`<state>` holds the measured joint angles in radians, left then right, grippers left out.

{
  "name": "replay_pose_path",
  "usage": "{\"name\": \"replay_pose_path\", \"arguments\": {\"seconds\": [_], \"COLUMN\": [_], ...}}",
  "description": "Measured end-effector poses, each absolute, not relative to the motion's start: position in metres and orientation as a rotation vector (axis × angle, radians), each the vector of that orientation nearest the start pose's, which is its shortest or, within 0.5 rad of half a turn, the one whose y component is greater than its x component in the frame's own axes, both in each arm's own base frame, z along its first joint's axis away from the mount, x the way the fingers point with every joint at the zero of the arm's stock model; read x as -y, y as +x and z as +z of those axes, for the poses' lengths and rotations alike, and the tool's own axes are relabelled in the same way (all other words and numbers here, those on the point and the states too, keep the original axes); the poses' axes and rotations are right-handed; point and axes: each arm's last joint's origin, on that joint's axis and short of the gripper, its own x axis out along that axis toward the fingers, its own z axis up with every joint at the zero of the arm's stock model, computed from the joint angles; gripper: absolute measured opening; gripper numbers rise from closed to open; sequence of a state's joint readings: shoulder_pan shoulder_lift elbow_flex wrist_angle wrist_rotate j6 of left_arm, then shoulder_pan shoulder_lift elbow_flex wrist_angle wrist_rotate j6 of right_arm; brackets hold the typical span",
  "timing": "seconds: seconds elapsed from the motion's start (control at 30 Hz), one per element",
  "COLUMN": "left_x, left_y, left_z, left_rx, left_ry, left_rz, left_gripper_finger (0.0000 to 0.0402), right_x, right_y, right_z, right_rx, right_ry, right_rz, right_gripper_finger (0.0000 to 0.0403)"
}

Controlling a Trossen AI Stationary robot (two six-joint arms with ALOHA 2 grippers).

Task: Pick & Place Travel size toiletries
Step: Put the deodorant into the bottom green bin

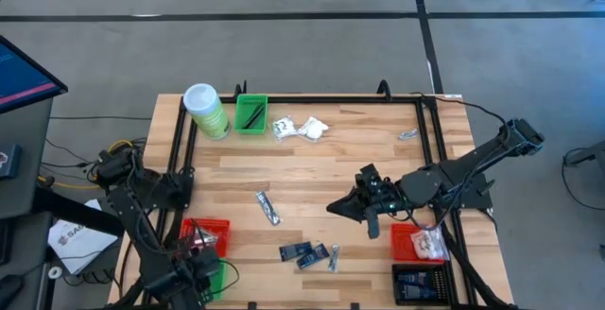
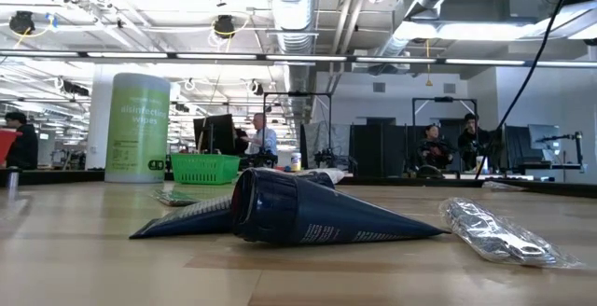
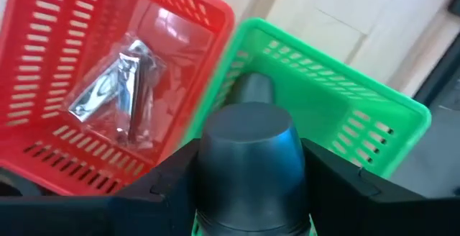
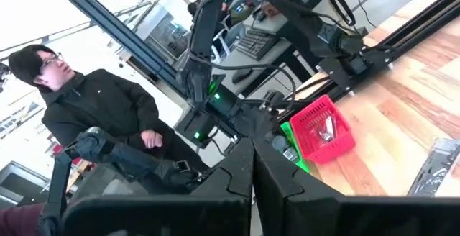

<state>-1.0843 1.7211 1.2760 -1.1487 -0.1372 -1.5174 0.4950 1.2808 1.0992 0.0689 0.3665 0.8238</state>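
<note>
- High view: the right arm reaches in from the table's right side, its forearm high and level, and the right gripper [image 1: 338,206] points toward the table's middle. It is above bare wood, with nothing seen between its fingers.
- The nearest toiletries lie apart from that gripper: a silvery packet [image 1: 268,207] beside it toward the left arm, and two dark blue packets [image 1: 304,251] with a slim silvery tube [image 1: 334,257] nearer the front edge. White sachets [image 1: 301,128] sit at the far edge beside a small green bin [image 1: 251,113] and a green canister [image 1: 206,111].
- The left arm is folded at the front left corner, over a red bin [image 1: 206,235] and a second green bin [image 1: 227,274].
- Low view: a dark blue cone-shaped packet [image 2: 317,217] lies on the table in the foreground, a clear crinkly packet [image 2: 494,231] just beside it; no gripper shows.
- Left wrist view: the left gripper [image 3: 248,185] hangs over the rims of the red bin [image 3: 43,56] and green bin [image 3: 338,114]. I cannot tell its finger spacing. A silvery packet [image 3: 111,92] lies inside the red bin.
- Right wrist view: the right gripper [image 4: 253,165] has its fingers pressed together, empty. The red bin [image 4: 323,132] is well beyond them, and a person in dark clothes stands by the table.
</note>
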Motion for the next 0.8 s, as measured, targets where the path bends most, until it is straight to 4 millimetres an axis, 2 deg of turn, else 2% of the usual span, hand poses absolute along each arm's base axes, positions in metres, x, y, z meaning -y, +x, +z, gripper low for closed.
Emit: {"name": "replay_pose_path", "arguments": {"seconds": [0.37, 0.67, 0.8], "left_x": [0.267, 0.269, 0.269], "left_y": [0.148, 0.15, 0.15], "left_z": [0.198, 0.197, 0.197], "left_rx": [-1.378, -1.378, -1.377], "left_ry": [-0.312, -0.293, -0.294], "left_rz": [0.331, 0.273, 0.272], "left_gripper_finger": [0.0192, 0.0192, 0.0222], "right_x": [-0.129, -0.129, -0.129], "right_y": [0.261, 0.26, 0.26], "right_z": [0.361, 0.361, 0.361], "right_rx": [-0.147, -0.14, -0.14], "right_ry": [0.781, 0.781, 0.78], "right_rz": [0.073, 0.057, 0.056], "right_gripper_finger": [0.0, 0.0, 0.0]}}
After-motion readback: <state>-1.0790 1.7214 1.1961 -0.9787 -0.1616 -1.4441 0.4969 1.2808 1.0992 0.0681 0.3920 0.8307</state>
